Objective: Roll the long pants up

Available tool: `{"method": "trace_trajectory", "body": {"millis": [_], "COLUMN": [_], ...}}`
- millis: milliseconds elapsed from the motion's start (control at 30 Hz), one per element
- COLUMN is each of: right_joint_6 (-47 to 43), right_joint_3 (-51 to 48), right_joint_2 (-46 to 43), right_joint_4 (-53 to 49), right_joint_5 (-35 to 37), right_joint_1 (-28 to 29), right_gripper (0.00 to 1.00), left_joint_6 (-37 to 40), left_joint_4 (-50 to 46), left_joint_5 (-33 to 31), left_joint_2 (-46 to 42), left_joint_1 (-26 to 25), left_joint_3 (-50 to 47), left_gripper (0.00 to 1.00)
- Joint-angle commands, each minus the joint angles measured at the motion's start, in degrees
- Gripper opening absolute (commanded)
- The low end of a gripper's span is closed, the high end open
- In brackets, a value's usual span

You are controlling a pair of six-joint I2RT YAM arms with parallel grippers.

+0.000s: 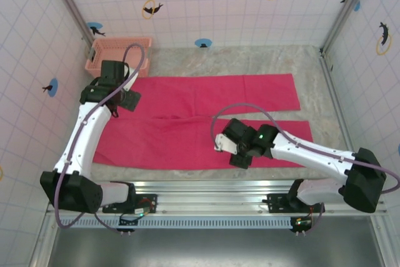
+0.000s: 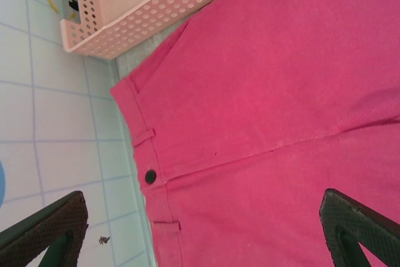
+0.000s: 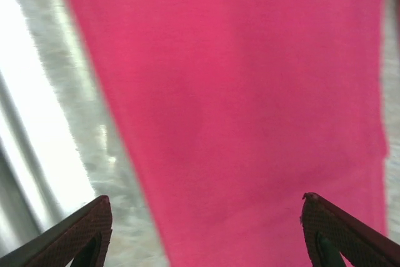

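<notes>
The long pants (image 1: 206, 120) lie spread flat on the table, magenta-pink, with the waist at the left and both legs running to the right. My left gripper (image 1: 125, 99) hovers open over the waist end. In the left wrist view the waistband with its black button (image 2: 150, 176) lies between the widely parted fingers (image 2: 50, 229), and nothing is gripped by the left gripper (image 2: 203, 232). My right gripper (image 1: 225, 144) is over the near leg, close to its front edge. In the right wrist view the cloth (image 3: 250, 104) spreads below the right gripper (image 3: 209, 232), whose jaws stand apart and hold nothing.
A pale pink slotted basket (image 1: 122, 41) stands at the back left corner, just beyond the waist, and its wall (image 2: 156, 10) is near the left gripper. Tiled walls close in the grey table (image 1: 250, 60). A metal rail (image 1: 212, 186) runs along the front edge.
</notes>
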Motion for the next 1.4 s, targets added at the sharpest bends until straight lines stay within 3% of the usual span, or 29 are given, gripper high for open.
{"method": "trace_trajectory", "body": {"millis": [0,67,267,467,667,700,800,933,1067,1367], "right_joint_6": [2.2,3.4,7.0,7.1,6.9,7.2,7.4,7.6,7.1,5.1], "right_joint_3": [0.9,2.7,4.0,3.7,4.6,5.1,6.2,6.1,9.1,23.3], "right_joint_2": [1.8,6.1,17.2,22.1,25.3,26.0,28.1,26.0,21.0,19.4], "right_joint_4": [-1.5,-2.3,1.4,4.1,3.0,2.9,1.9,1.9,-1.1,-9.8], "right_joint_5": [0.3,0.4,-3.0,-3.6,-2.5,-1.9,-2.8,-3.3,-4.3,-10.6], "right_joint_1": [3.0,4.0,4.5,4.3,4.3,3.8,2.5,0.8,-2.5,-10.3], "right_gripper": [0.75,0.76,0.66,0.64,0.53,0.48,0.2,0.03,0.0,0.0], "left_joint_6": [0.8,0.5,-0.6,0.0,1.2,1.4,2.2,4.2,4.4,2.0], "left_joint_4": [-3.3,-4.3,-5.1,-6.3,-5.5,-5.4,-5.2,-5.1,-7.4,-14.1], "left_joint_5": [-2.7,-3.1,-3.7,-4.3,-4.5,-4.4,-4.4,-1.6,1.3,-1.2], "left_joint_2": [-1.3,-1.1,-1.2,-0.9,-1.4,-1.3,-1.3,-2.5,-4.3,-4.8], "left_joint_1": [0.0,0.0,0.0,0.0,0.0,0.0,0.0,-0.2,-4.8,-21.0], "left_joint_3": [-0.1,0.4,2.6,4.1,2.2,1.8,0.6,-2.0,-4.5,-8.9], "left_gripper": [0.97,0.97,0.98,0.97,0.97,0.98,0.97,0.98,0.97,0.97]}}
